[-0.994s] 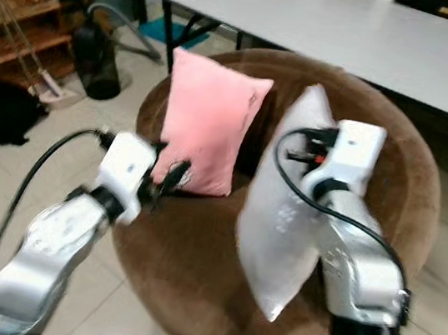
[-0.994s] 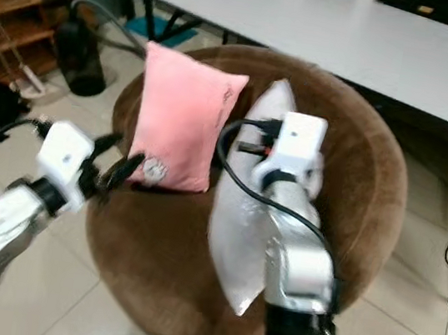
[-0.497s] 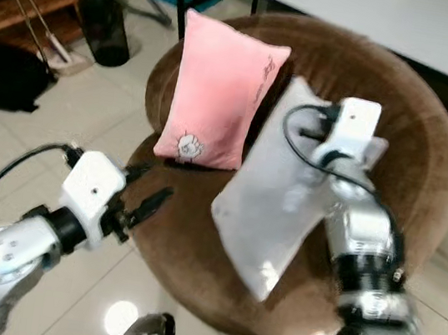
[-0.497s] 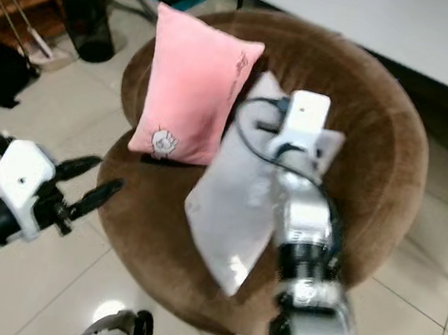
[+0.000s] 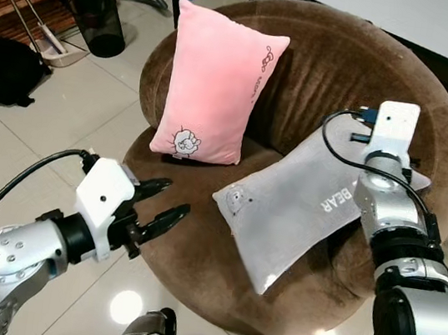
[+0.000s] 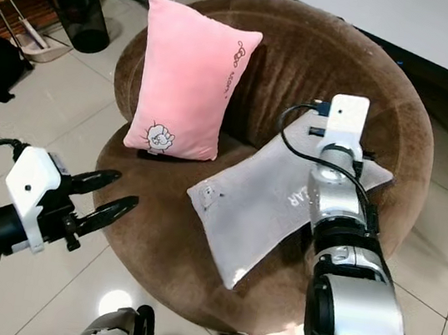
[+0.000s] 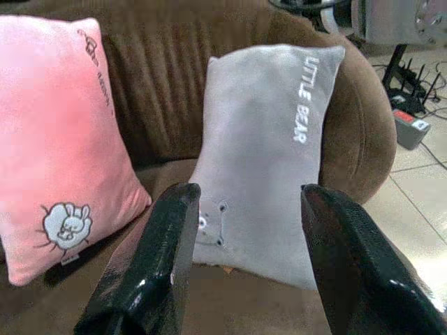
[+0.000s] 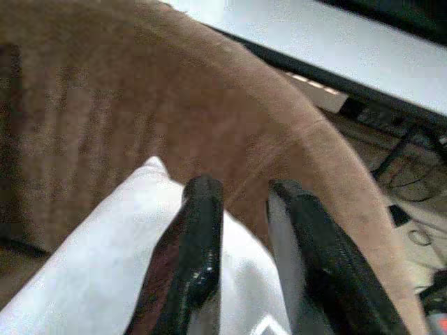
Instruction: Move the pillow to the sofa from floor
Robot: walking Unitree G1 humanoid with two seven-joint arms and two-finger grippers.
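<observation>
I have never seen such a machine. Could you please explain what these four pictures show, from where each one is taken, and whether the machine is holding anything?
This is a humanoid robot with two silver arms; each ends in a hand of two long black fingers. The two wide pictures come from cameras on its head, looking down. The two close pictures come from cameras on its wrists, looking along the fingers.

Before it stands a round brown sofa. A pink pillow leans upright against the sofa's back. A grey pillow, marked "LITTLE BEAR", lies slanted on the seat beside it.

The right hand is open, just clear of the grey pillow's upper edge. The left hand is open, holds nothing, and hangs in front of the sofa.
</observation>
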